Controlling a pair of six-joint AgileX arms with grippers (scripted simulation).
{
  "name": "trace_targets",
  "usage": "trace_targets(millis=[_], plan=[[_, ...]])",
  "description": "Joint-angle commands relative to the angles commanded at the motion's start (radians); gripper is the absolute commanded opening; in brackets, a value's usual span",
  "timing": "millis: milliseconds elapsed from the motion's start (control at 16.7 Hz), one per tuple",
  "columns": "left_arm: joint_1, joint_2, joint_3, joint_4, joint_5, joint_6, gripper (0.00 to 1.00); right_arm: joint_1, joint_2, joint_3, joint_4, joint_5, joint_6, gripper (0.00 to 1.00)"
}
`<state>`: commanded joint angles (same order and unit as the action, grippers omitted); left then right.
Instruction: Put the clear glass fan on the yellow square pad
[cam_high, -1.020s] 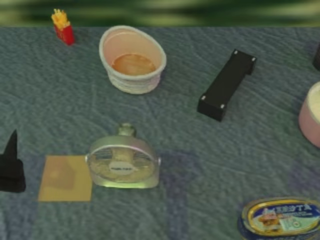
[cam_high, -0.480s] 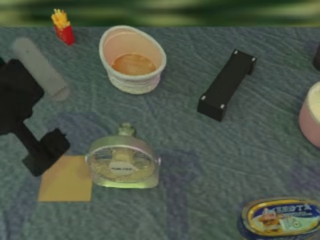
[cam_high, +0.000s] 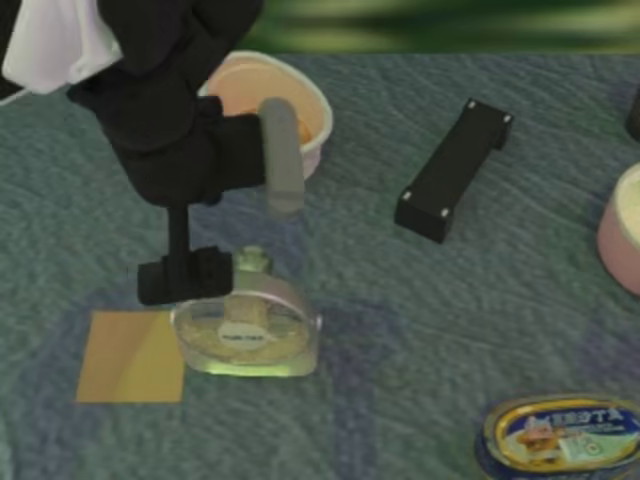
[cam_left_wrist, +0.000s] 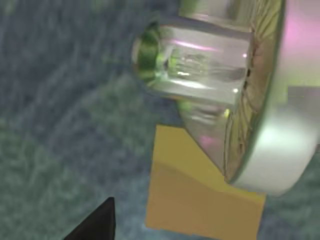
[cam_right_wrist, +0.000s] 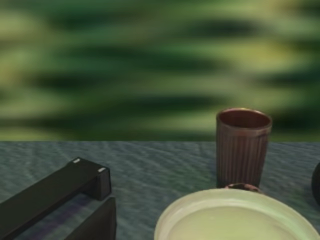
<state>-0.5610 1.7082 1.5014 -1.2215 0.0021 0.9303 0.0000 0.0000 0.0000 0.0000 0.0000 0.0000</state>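
While the yellow square pad (cam_high: 130, 356) lies bare at the top view's left, nothing resting on it, the clear glass fan (cam_high: 247, 330) sits on the table just to the pad's right, its rim touching or slightly lapping the pad's near edge; which of the two I cannot tell. The left gripper (cam_high: 188, 277) hangs over the fan's far side, by the stubby knob at its top, its dark fingers beside the knob. From above I cannot tell how wide the fingers stand, and the left wrist view shows only one dark fingertip (cam_left_wrist: 95, 224) low in the picture with the fan (cam_left_wrist: 235, 95) and pad (cam_left_wrist: 200, 200) beyond it, so no grip is evident. I judge the step in hand to be the approach to the grasp: the fan is not yet lifted. The next move calls for settling the fingers around the knob or frame, closing firmly on smooth glass-like material, then a short lift and a carry leftward to centre the fan on the pad. Behind the fan stands a white ribbed bowl (cam_high: 300, 110), and farther right a black bar (cam_high: 452, 170) and a printed tin (cam_high: 562, 432). The right arm's gripper (cam_right_wrist: 92, 222) is parked off the table's right, only a dark tip showing.
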Motion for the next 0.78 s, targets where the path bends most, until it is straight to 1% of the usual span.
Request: trace_targets(millis=[180,300,600,780], plan=[[-0.039,0.123,0.102,-0.090,-0.001,0.066,1.00,0.000,0.000,0.000,0.000,0.000,0.000,1.00],[-0.049,0.153,0.125,-0.114,-0.001,0.083,1.00,0.000,0.000,0.000,0.000,0.000,0.000,1.00],[-0.045,0.151,0.119,-0.108,-0.001,0.083,1.00,0.000,0.000,0.000,0.000,0.000,0.000,1.00],[-0.047,0.157,0.057,-0.042,-0.001,0.084,1.00,0.000,0.000,0.000,0.000,0.000,0.000,1.00]])
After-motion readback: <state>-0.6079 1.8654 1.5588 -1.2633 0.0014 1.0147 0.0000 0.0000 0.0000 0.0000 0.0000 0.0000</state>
